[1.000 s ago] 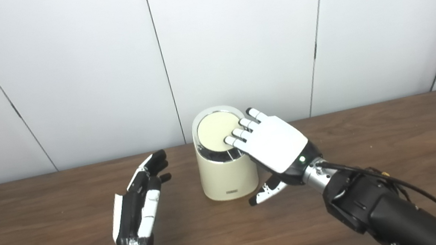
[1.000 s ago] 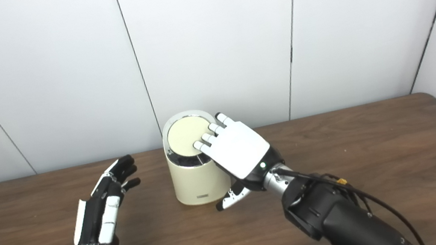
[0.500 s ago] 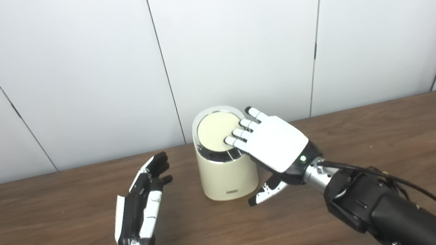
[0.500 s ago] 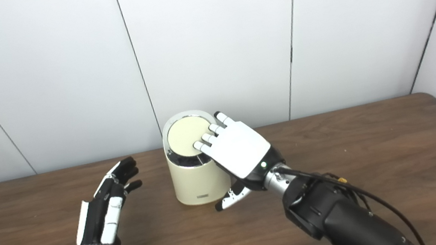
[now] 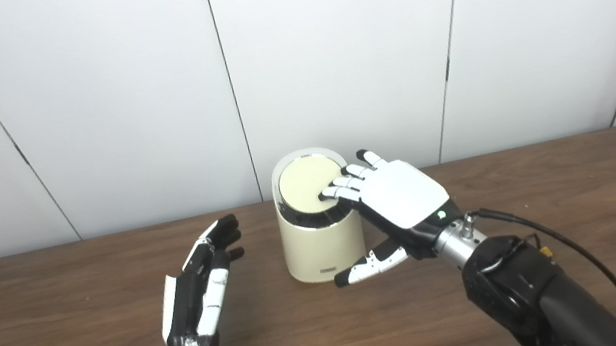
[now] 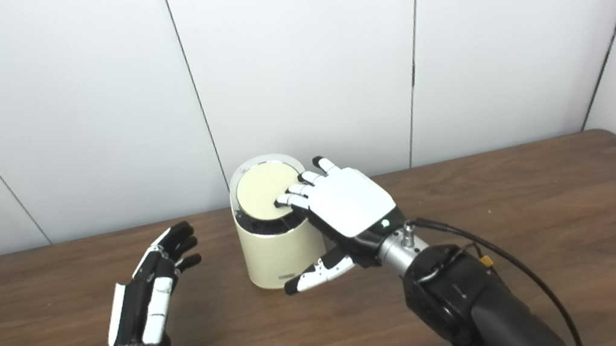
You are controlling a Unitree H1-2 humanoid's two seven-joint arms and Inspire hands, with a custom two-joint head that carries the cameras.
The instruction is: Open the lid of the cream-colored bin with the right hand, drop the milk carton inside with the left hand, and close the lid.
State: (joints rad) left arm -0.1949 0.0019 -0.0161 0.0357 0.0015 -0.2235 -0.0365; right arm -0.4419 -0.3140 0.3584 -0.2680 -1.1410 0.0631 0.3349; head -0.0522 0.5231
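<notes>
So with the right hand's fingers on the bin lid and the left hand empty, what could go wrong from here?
1. The right hand presses the lid only near its right edge; the fingers could slip off, or the push could shove the light-looking bin sideways.
2. The left hand is open and holds nothing, and no milk carton shows in either view, so whether it has been dropped in cannot be told.

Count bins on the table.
1: a cream-colored bin at the table's centre rear, lid shut, right robot hand fingertips resting on it. No milk carton visible.
</notes>
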